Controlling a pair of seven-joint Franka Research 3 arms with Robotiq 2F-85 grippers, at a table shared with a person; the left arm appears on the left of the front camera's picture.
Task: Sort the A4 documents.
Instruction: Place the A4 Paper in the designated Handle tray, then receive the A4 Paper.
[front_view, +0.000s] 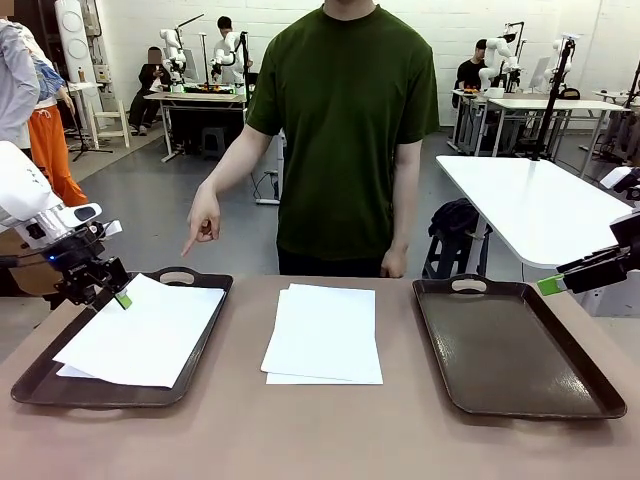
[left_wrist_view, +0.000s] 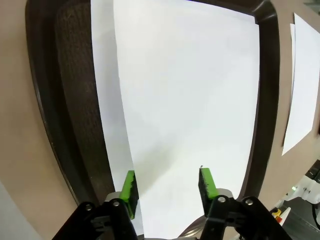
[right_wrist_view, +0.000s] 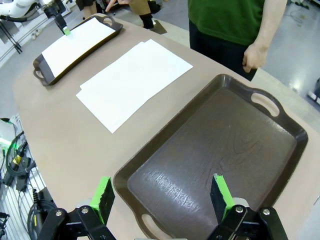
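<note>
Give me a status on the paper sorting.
Done: A4 sheets lie in the left tray. In hand: nothing gripped; the left gripper stands open over those sheets, the right gripper open near the right tray, which holds no paper. Left: the stack on the table between the trays.

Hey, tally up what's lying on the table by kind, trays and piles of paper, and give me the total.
Trays: 2 (left tray, right tray)
Piles of paper: 2 (pile in the left tray, pile between the trays)
Total: 4
</note>
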